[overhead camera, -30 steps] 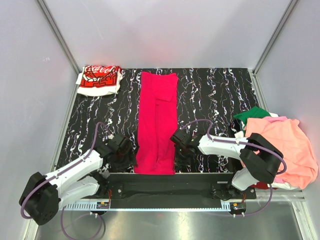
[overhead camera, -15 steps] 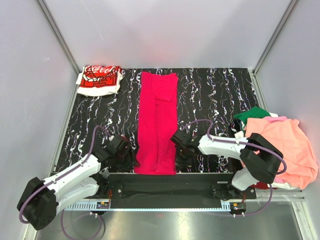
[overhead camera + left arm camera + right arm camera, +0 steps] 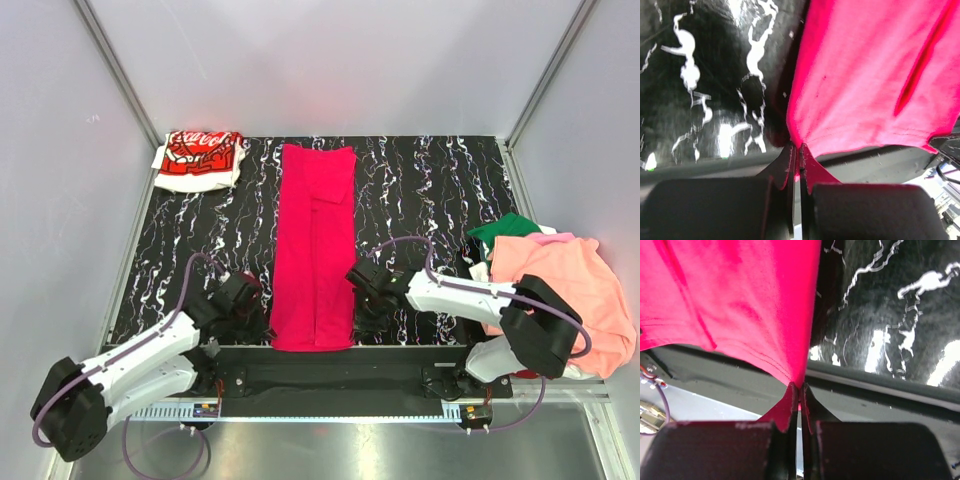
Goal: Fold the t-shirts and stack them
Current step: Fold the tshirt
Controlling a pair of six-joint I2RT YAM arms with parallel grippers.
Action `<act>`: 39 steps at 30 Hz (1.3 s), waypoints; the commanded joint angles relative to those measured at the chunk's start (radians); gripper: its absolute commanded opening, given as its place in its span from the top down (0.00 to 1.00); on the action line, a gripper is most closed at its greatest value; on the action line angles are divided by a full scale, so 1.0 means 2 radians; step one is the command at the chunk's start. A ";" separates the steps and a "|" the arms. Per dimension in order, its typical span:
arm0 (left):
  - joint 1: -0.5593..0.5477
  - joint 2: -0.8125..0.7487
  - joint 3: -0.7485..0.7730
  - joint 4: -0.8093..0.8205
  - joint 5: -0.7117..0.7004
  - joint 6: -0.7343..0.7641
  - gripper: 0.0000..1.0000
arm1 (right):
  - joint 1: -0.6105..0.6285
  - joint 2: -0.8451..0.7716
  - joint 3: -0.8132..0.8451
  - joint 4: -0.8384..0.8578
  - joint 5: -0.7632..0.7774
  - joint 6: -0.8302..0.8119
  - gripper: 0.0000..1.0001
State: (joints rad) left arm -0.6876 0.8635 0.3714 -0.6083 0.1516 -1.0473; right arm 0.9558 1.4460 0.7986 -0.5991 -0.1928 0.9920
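Crimson t-shirt, a centre strip, is pinched at its near corners by left gripper and right gripper; white logo t-shirt lies folded upper left; right-edge pile is unfolded.

left fingers, right fingers pressed together

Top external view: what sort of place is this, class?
Probably a robot test cell: left arm and right arm bolted at a black marbled table, plain grey walls around, a crimson t-shirt laid out.
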 commanded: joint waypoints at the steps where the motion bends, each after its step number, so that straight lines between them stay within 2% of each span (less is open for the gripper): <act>1: -0.004 -0.024 0.057 -0.052 -0.009 -0.006 1.00 | 0.007 -0.036 0.020 -0.034 0.007 0.003 1.00; 9: -0.004 0.001 0.139 -0.095 -0.017 0.017 1.00 | 0.004 -0.052 0.060 -0.066 0.049 -0.019 1.00; 13: -0.001 0.061 0.202 -0.108 -0.036 0.054 0.99 | -0.028 -0.026 0.137 -0.097 0.062 -0.071 1.00; 16: 0.015 0.106 0.254 -0.108 -0.041 0.081 0.99 | -0.075 -0.004 0.188 -0.107 0.059 -0.112 1.00; 21: 0.066 0.193 0.360 -0.108 -0.034 0.131 0.99 | -0.142 0.062 0.275 -0.125 0.055 -0.187 1.00; 25: 0.104 0.277 0.425 -0.103 -0.020 0.171 1.00 | -0.177 0.128 0.353 -0.131 0.047 -0.221 1.00; 28: 0.124 0.334 0.491 -0.102 -0.035 0.201 1.00 | -0.203 0.168 0.393 -0.129 0.035 -0.240 1.00; 32: 0.139 0.398 0.544 -0.107 -0.051 0.225 1.00 | -0.227 0.220 0.440 -0.131 0.024 -0.254 1.00; 39: 0.174 0.475 0.605 -0.102 -0.029 0.242 1.00 | -0.254 0.302 0.525 -0.137 0.001 -0.280 1.00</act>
State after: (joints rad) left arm -0.3702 1.7782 1.4975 -0.8257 0.0814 -0.6098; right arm 0.4641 2.0136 1.7638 -0.8658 -0.1516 0.4854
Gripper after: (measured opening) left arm 0.024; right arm 0.018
